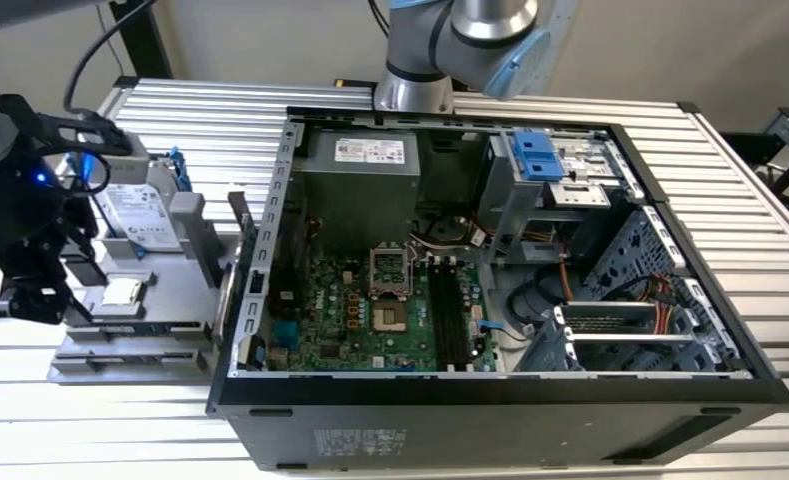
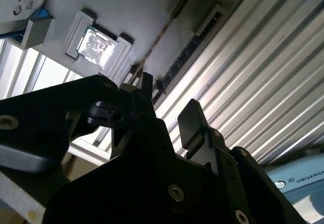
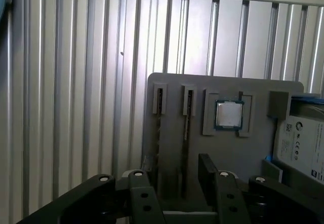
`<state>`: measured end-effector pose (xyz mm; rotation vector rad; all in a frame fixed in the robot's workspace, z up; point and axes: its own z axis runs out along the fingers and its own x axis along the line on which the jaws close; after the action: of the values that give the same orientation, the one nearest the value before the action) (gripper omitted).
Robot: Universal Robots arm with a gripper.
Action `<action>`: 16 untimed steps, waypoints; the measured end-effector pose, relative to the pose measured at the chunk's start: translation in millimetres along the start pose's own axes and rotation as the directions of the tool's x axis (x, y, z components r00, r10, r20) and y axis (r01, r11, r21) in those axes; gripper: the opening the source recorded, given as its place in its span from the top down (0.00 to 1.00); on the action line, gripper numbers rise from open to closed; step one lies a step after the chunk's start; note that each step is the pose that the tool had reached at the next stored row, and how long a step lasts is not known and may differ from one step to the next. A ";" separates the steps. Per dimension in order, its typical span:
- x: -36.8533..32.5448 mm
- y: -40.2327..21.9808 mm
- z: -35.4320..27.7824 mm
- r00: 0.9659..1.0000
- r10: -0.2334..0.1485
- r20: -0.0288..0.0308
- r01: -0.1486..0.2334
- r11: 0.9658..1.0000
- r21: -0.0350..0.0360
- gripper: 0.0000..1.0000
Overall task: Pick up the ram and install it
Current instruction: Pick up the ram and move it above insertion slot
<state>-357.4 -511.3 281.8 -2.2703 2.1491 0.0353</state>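
The ram (image 3: pixel 187 127) stands on edge in a narrow slot of the grey parts fixture (image 3: pixel 172 84), which lies on the ribbed aluminium table (image 3: pixel 76 82). A neighbouring slot (image 3: pixel 159 101) appears to hold a second stick. The same fixture carries a processor chip (image 3: pixel 229 115) in a square recess and, just beside that, a hard drive (image 3: pixel 304 145) in a blue frame.

In both wrist views the gripper (image 3: pixel 172 169) hovers over the fixture with its two black fingers apart and nothing between them. No finger touches the ram. In the first wrist view the gap between the fingers lines up roughly with the two slots.

In the exterior view the fixture sits low at the exterior view's left, just beside the open computer case (image 1: pixel 501 425), and the dark gripper assembly hangs above the fixture. The case fills the centre and right of that frame. On its green motherboard (image 1: pixel 327 310) the long black memory slots (image 1: pixel 450 315), near the centre of the frame, look unoccupied, though the picture does not settle this for certain.

Judged progress: early. The arm is positioned at the pickup site, but the ram is not yet grasped. Both the pick and the installation in the motherboard are left undone.
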 end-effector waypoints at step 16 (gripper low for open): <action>2.5 0.0 13.9 1.000 0.002 0.000 -0.002 1.000 0.000 0.00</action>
<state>-357.3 -513.5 267.8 -2.2677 2.1518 0.0353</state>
